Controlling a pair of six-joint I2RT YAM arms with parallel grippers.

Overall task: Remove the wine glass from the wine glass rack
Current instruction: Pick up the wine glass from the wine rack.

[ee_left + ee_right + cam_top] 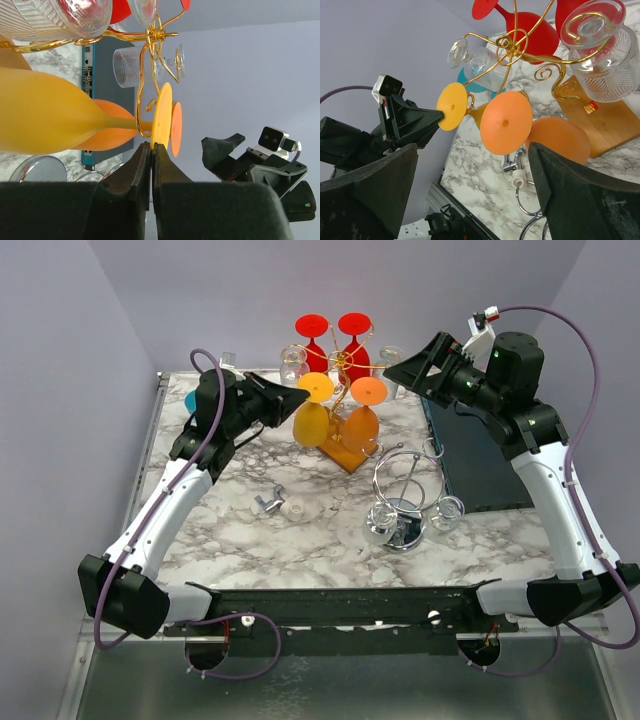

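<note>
Foot of yellow glass [50, 122], hung on gold rack [144, 70], is pinched edge-on by left gripper [151, 149]; right gripper [472, 150] is held wide, empty.

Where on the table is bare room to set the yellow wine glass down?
Bare marble lies along the near edge, between the left arm and the chrome stand; a smaller patch sits between that arm and the gold rack's wooden base. Crowded: around the gold rack and the chrome stand with its clear glasses.
</note>
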